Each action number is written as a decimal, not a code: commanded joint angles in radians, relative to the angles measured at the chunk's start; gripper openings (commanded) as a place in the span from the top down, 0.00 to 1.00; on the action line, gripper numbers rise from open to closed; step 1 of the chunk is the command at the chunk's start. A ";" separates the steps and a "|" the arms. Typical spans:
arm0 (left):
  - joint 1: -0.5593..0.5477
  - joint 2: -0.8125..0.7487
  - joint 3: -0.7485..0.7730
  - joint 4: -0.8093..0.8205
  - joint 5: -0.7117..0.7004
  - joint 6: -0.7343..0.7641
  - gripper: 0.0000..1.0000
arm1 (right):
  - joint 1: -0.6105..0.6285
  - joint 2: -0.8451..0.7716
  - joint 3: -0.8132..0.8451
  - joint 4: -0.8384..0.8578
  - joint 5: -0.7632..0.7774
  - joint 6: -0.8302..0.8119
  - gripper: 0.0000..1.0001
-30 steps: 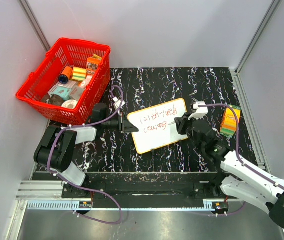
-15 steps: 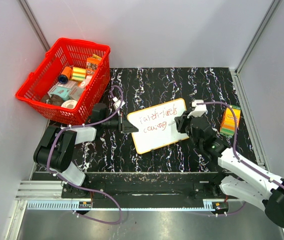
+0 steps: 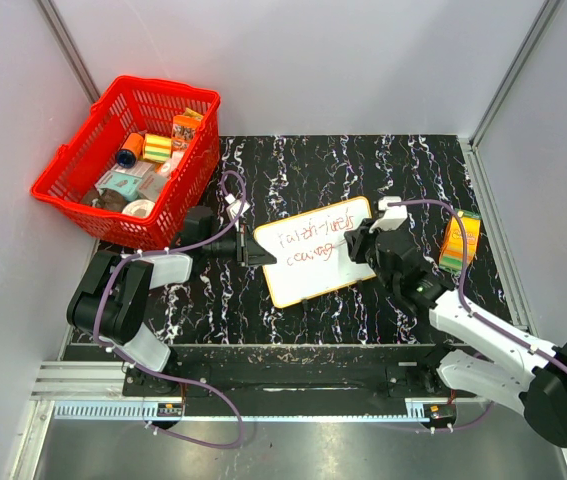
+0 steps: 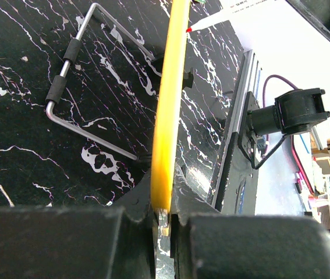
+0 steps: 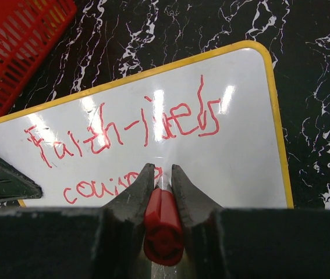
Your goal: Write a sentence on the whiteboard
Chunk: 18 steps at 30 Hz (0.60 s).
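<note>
My right gripper (image 5: 162,171) is clamped on a red marker (image 5: 163,226), 1 finger on each side of its barrel, and the tip touches the whiteboard (image 5: 243,174) at the end of the lower line. The sentence (image 5: 124,131) runs in 2 red handwritten lines: the upper one crosses most of the board, and the lower one is short and sits at the left, stopping at the marker. I cannot read the words with confidence.

My left gripper (image 4: 163,218) is closed tight on the board's yellow rim at its left edge, seen edge-on from that wrist. A bent wire bar (image 4: 71,75) with 2 black sleeves is the board's own stand, joined to its back.

The board sits mid-table on the black marbled table (image 3: 293,160), between both arms. A red basket (image 3: 63,170) of small items stands at the far left, and an orange and green pack (image 3: 459,242) is at the right.
</note>
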State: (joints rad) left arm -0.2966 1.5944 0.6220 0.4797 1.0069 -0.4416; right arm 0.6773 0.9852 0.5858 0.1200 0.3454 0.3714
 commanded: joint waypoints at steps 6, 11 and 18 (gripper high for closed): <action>-0.004 0.010 -0.004 -0.062 -0.142 0.127 1.00 | -0.008 0.010 0.025 0.056 0.012 0.021 1.00; -0.004 0.012 -0.004 -0.062 -0.142 0.127 1.00 | -0.012 0.007 0.031 0.041 0.038 0.009 1.00; -0.004 0.013 -0.002 -0.062 -0.142 0.127 1.00 | -0.022 0.001 0.029 0.027 0.064 0.003 1.00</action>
State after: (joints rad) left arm -0.2974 1.5944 0.6220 0.4767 1.0065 -0.4419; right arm 0.6708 0.9989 0.5858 0.1299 0.3569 0.3790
